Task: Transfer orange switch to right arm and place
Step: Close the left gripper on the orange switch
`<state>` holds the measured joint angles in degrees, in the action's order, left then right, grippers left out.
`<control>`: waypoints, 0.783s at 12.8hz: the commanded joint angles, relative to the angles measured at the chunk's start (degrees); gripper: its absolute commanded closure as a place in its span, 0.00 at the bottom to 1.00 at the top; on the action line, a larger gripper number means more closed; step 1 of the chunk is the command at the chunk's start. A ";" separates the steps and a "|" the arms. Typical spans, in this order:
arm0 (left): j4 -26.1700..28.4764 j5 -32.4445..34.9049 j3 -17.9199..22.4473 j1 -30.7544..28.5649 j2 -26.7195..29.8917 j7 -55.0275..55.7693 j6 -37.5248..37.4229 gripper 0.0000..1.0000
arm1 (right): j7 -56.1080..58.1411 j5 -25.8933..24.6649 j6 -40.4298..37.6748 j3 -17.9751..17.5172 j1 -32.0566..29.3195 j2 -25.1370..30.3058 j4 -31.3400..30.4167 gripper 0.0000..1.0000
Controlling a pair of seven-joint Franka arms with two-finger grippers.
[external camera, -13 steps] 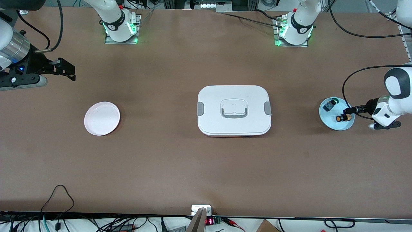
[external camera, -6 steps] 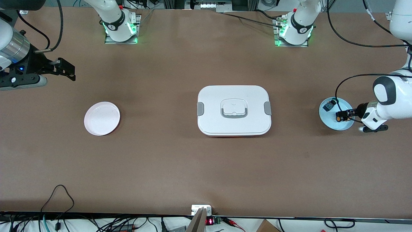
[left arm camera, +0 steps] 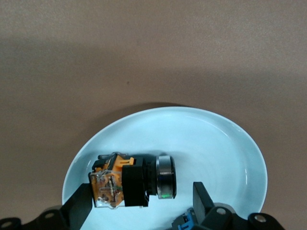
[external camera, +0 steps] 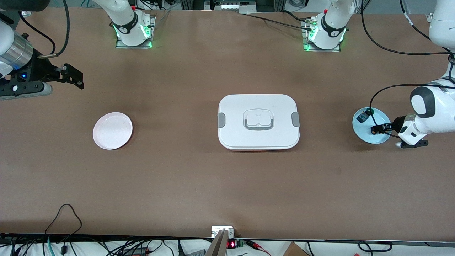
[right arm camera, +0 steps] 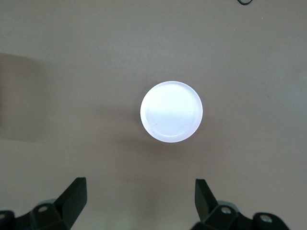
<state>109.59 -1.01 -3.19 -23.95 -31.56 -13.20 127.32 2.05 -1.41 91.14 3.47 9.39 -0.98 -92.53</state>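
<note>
A: Where's the tiny black-bodied orange switch (left arm camera: 125, 181) w/ the tan-orange side?

B: Lying on its side in the pale blue round plate (external camera: 360, 131) at the left arm's end of the table. Left gripper (left arm camera: 142, 205) is down over it, fingers spread wide either side of the body, nothing gripped yet. Right gripper (right arm camera: 140, 197) waits wide open above the table at the right arm's end, w/ the small white round plate (right arm camera: 171, 111) in its wrist view.

A: Risks?

B: Switch is small and round-ish, so an off-centre squeeze could roll or squirt it across the plate. Plate is light, prob. slides if a fingertip (left arm camera: 201, 199) drags its floor. The green-capped switch w/ dark body (external camera: 364, 116) sits near, farther from the front camera; a sideways drift may knock it.

A: Hard to see?

B: In the front view the gripper covers the orange switch. Wrist view cuts off the finger bases; can't tell if the tips touch the plate. The big white lidded box (external camera: 258, 121) mid-table hides its contents.
</note>
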 commanded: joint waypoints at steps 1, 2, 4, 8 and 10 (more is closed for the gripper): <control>-1.74 0.31 -0.50 -0.57 -1.31 -1.30 -0.06 0.26 | -0.55 0.89 -0.61 -0.22 -0.07 -0.16 1.13 0.00; -2.18 0.48 -0.50 -0.48 -1.32 -1.30 -0.06 0.33 | -0.55 0.89 -0.61 -0.22 -0.07 -0.16 1.13 0.00; -2.88 0.92 -0.50 -0.04 -1.49 -1.30 -0.06 0.38 | -0.46 0.89 -0.52 -0.22 -0.07 -0.16 1.13 0.00; -2.80 0.92 -0.50 -0.22 -3.25 -1.30 -0.06 0.38 | -0.55 0.89 -0.52 -0.39 0.72 -0.16 1.83 0.00; -2.80 0.92 -0.50 -0.22 -3.25 -1.30 -0.32 0.39 | -0.64 0.97 -0.61 -0.31 0.72 -0.16 1.74 0.00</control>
<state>107.91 -1.01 -3.41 -23.83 -32.58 -13.71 127.12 2.05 -1.25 91.19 3.23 10.03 -0.98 -91.85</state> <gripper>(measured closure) 0.278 0.000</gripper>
